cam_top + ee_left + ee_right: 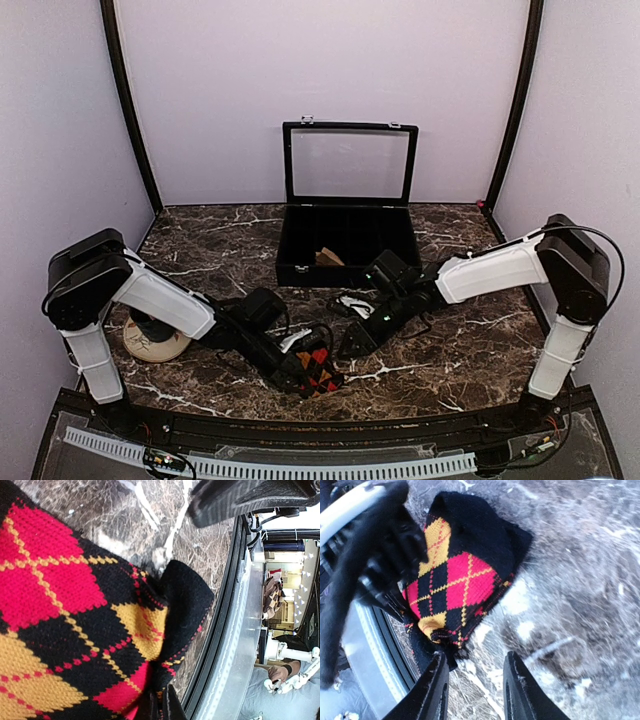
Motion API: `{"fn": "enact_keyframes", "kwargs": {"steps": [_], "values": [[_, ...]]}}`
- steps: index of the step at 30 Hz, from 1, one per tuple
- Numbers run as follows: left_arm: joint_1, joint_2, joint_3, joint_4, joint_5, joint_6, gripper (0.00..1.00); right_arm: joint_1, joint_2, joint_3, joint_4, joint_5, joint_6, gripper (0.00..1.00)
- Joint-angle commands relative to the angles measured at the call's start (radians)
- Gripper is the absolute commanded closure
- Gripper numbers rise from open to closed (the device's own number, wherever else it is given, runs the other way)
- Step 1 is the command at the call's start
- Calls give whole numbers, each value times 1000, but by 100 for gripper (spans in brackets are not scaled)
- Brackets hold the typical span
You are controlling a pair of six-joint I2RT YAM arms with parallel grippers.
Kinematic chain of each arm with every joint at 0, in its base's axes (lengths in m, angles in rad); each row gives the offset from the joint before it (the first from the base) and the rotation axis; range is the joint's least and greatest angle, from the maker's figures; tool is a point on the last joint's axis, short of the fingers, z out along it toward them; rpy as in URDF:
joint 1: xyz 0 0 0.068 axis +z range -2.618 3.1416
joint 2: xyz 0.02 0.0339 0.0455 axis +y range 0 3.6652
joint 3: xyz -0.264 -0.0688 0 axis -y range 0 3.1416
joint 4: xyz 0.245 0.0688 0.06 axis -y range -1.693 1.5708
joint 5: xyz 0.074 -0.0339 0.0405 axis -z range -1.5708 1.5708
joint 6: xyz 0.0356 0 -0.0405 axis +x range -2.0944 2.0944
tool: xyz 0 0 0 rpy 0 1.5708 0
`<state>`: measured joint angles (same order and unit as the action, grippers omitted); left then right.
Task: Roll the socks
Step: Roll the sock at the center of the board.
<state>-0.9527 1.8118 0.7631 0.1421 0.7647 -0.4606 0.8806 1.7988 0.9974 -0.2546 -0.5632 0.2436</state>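
From above, the argyle sock [318, 368] is lying bunched by the near edge of the counter [460, 350]; at the left wrist, the left jaws are gripping it, fully closed; at the right wrist, the right jaws are hovering half-open, empty, just beside it

No text, label, brand, number or sign can be read in any of the three views. A tan disc [152, 342] bears faint dark marks, but they are too small to make out.
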Motion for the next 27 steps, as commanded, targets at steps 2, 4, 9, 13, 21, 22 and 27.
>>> {"fn": "enact_keyframes", "kwargs": {"steps": [2,4,9,13,21,22,27], "values": [[9,43,26,-48,10,-16,100,-5,-129,-94,52,134,-19,65],[12,50,35,-56,17,-22,100,-3,-190,-137,70,194,-34,65],[25,66,44,-73,53,-42,100,27,-329,-235,104,341,-86,65],[41,70,42,-90,80,-57,100,114,-407,-287,134,466,-138,64],[94,109,51,-88,169,-90,100,397,-389,-259,145,762,-273,60],[101,116,55,-89,180,-93,100,428,-373,-250,141,795,-295,59],[126,143,74,-100,228,-92,100,558,-271,-189,118,934,-390,55]]}}
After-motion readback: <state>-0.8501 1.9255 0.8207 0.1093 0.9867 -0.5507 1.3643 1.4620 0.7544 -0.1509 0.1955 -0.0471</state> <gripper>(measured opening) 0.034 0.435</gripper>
